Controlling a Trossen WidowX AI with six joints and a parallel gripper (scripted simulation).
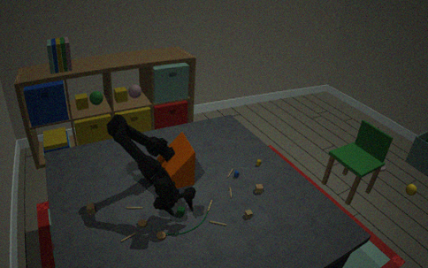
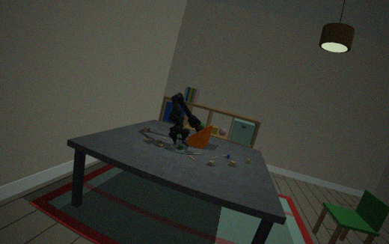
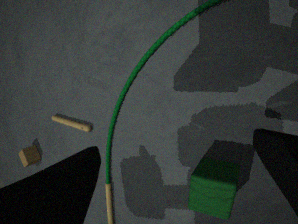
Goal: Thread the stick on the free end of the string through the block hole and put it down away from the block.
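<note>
The stick on the string (image 1: 210,205) (image 2: 196,153) (image 3: 110,205) lies on the table, at the lower edge of the wrist view. The green string (image 1: 195,229) (image 3: 129,82) curves from it to the round wooden button (image 1: 161,235). My gripper (image 1: 185,213) (image 2: 181,144) (image 3: 177,146) is wide open and empty, low above the table. The stick lies beyond one finger in the top view, and between the fingers' sides in the wrist view. A large orange wedge-shaped block (image 1: 182,168) (image 2: 202,139) stands behind the gripper; I see no hole in it. No hole shows in the small wooden blocks either.
A green cube (image 1: 181,211) (image 2: 180,147) (image 3: 212,195) is beneath the fingers. A loose stick (image 1: 218,223) (image 3: 72,123) lies near the string's stick. Small wooden cubes (image 1: 248,214) (image 1: 259,188), a blue piece (image 1: 236,174) and a yellow piece (image 1: 259,162) lie farther right.
</note>
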